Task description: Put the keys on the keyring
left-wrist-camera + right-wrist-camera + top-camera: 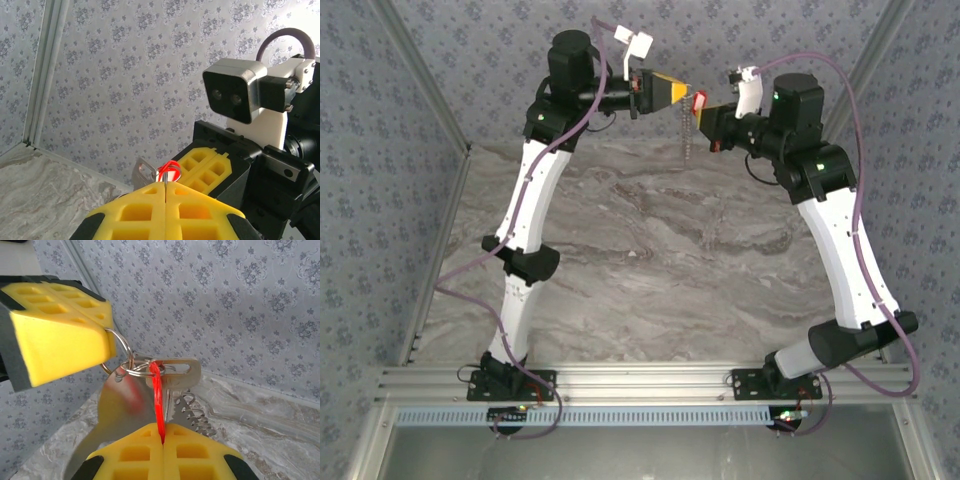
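Threading step, I reckon: left fingers (60, 340) shut on the keyring (121, 342), right fingers (135, 460) shut on the red key (159, 405), its top at the ring, both well above the desk (650, 260). Next I'd want a fine push through the ring's split.

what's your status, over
Left gripper shut on ring, right gripper shut on red key. Red key's top at the ring. A silver key and chain hang there, crowding it.
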Available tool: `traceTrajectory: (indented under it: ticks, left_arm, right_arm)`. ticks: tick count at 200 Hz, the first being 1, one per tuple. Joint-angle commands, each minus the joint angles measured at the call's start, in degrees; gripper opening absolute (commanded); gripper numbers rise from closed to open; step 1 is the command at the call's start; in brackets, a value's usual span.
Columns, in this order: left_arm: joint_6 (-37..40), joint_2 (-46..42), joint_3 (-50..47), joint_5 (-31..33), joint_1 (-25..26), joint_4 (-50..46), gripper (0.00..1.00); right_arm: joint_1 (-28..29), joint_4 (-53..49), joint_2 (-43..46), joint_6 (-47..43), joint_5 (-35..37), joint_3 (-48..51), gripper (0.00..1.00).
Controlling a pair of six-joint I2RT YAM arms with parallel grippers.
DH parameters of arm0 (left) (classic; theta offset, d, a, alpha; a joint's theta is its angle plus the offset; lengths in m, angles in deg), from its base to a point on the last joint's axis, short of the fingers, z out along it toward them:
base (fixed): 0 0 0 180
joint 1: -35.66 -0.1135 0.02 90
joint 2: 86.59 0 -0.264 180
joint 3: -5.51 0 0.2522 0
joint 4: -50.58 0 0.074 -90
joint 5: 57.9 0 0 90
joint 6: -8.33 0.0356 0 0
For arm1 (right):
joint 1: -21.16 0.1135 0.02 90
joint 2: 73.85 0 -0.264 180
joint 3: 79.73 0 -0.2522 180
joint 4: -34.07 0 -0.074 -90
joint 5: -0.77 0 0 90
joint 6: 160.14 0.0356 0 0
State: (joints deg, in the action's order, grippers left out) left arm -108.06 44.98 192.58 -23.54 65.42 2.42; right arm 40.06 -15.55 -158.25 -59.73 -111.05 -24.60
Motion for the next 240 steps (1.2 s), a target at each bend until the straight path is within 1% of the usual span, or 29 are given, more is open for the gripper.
traceTrajectory:
  ticks: [1, 110, 165, 214, 240]
  left_arm:
    - [1.2, -3.5, 0.9, 0.2, 0.2, 0.6, 0.00]
    - [1.3, -3.3, 0.9, 0.1, 0.8, 0.7, 0.00]
    - [1.4, -3.6, 0.9, 2.7, 0.6, 0.9, 0.00]
    - [1.2, -3.4, 0.9, 2.9, 0.5, 1.4, 0.00]
    - [1.1, -3.3, 0.9, 2.8, 0.5, 1.4, 0.00]
  right_arm:
    - [-0.2, -0.8, 0.4, -0.9, 0.8, -2.9, 0.00]
    - [-0.4, -2.4, -2.6, -2.1, 0.9, -7.5, 0.00]
    - [-0.4, -2.7, 0.3, -2.0, 1.5, -3.2, 0.00]
    - [0.2, -1.3, 1.8, -0.8, 1.3, 0.4, 0.00]
    - [1.6, -0.7, 1.4, -0.4, 0.9, 0.9, 0.00]
